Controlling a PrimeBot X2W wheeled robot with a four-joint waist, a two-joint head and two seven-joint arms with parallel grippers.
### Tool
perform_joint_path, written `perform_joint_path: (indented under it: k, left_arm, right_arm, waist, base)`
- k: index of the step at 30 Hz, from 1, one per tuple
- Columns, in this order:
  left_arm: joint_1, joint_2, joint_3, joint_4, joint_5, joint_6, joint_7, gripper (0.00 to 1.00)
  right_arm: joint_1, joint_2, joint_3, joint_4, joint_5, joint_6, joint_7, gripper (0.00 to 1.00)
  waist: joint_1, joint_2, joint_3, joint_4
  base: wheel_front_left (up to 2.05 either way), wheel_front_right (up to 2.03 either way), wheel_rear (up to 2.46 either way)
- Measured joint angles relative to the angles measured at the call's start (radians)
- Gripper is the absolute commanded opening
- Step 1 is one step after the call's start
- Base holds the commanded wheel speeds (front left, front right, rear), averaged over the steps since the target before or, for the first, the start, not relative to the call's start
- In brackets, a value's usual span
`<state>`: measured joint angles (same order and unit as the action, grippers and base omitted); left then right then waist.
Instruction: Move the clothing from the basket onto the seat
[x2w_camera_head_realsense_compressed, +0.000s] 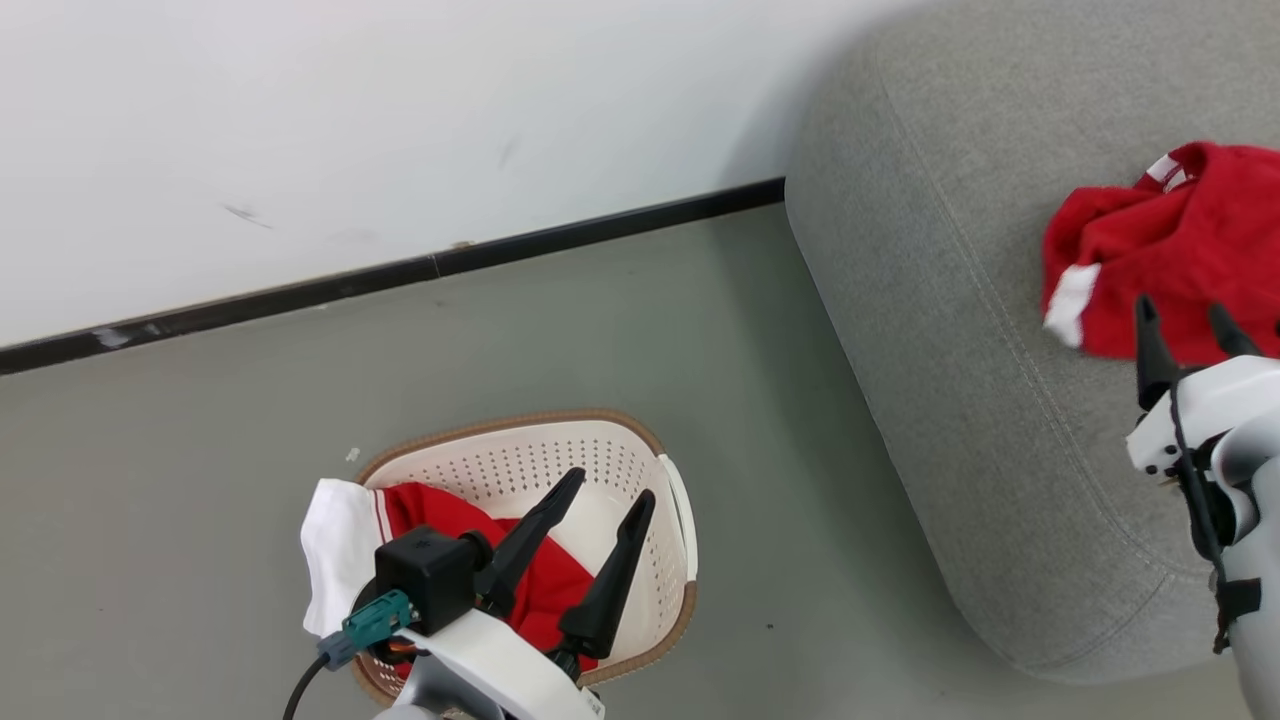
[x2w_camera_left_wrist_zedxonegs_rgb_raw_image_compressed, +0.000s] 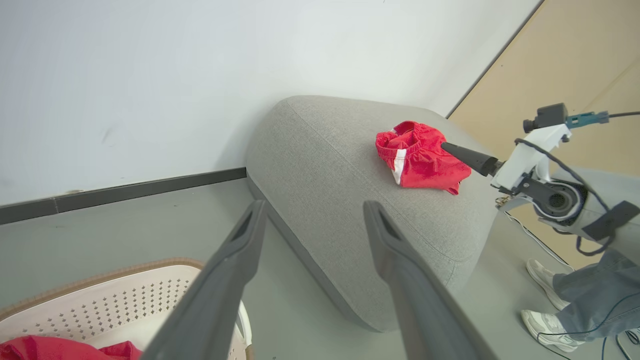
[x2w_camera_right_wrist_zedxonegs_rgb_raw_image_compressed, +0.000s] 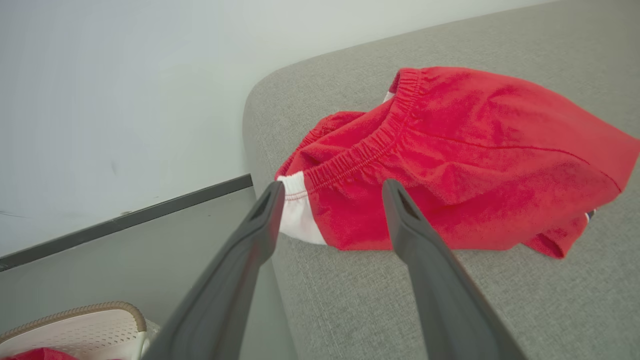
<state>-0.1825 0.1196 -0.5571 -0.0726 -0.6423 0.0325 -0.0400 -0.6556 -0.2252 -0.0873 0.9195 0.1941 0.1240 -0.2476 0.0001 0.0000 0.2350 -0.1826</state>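
- Wall (x2w_camera_head_realsense_compressed: 400, 120), white and plain, behind everything; dark skirting (x2w_camera_head_realsense_compressed: 400, 272) runs along its foot
- Floor (x2w_camera_head_realsense_compressed: 700, 420), grey-green, smooth
- Seat (x2w_camera_head_realsense_compressed: 950, 350), grey woven upholstery with a rounded end and a stitched seam along its edge; stands on the floor at the right of head view, its far end against the wall
- Basket (x2w_camera_head_realsense_compressed: 590, 450), cream, perforated wall, brown rim; on the floor at lower left of head view, well apart from the seat
- Red garment (x2w_camera_head_realsense_compressed: 1170, 240), crumpled, with elastic waistband and white side panel; lies on top of the seat near its rounded end
- Second garment (x2w_camera_head_realsense_compressed: 440, 515), red with white stripes, inside the basket; its white part drapes out over the rim on the robot's left
- Left fingers (x2w_camera_head_realsense_compressed: 612, 575), spread wide, nothing between them; they hang above the basket
- Right fingers (x2w_camera_head_realsense_compressed: 1150, 350), spread wide, empty; tips at the near edge of the red garment on the seat, contact cannot be told
- White shoes (x2w_camera_left_wrist_zedxonegs_rgb_raw_image_compressed: 542, 280) and a trouser leg of a person, on the floor beyond the seat in left wrist view
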Motion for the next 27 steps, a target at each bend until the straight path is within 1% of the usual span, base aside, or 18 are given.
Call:
perform_joint_path:
  k: [6, 11, 15, 21, 27]
  left_arm:
    - [0.019, 0.001, 0.030, 0.019, 0.000, 0.009, -0.033, 1.00]
    - [0.042, 0.005, 0.057, 0.035, -0.009, 0.019, -0.053, 1.00]
    - [0.054, 0.012, 0.079, 0.052, -0.009, 0.035, -0.069, 1.00]
    - [0.073, 0.024, 0.099, 0.077, -0.007, 0.045, -0.095, 1.00]
    - [0.092, 0.024, 0.111, 0.095, -0.007, 0.054, -0.120, 1.00]
  right_arm:
    - [0.054, 0.020, 0.069, -0.105, -0.014, 0.000, 0.000, 1.00]
    - [0.110, 0.043, 0.106, -0.171, -0.011, 0.001, 0.000, 1.00]
    - [0.158, 0.068, 0.135, -0.213, -0.009, 0.001, 0.000, 1.00]
    - [0.225, 0.110, 0.171, -0.268, 0.002, 0.001, 0.000, 1.00]
    - [0.306, 0.131, 0.234, -0.305, -0.002, 0.001, 0.000, 1.00]
  waist:
    - [0.0000, 0.0000, -0.047, 0.015]
    - [0.0000, 0.0001, -0.082, 0.035]
    - [0.0000, 0.0000, -0.108, 0.054]
    - [-0.0001, 0.0000, -0.144, 0.088]
    - [-0.0002, 0.0000, -0.172, 0.125]
  base:
    - [0.00, 0.00, 0.00]
    - [0.00, 0.00, 0.00]
    - [0.00, 0.00, 0.00]
    - [0.00, 0.00, 0.00]
    - [0.00, 0.00, 0.00]
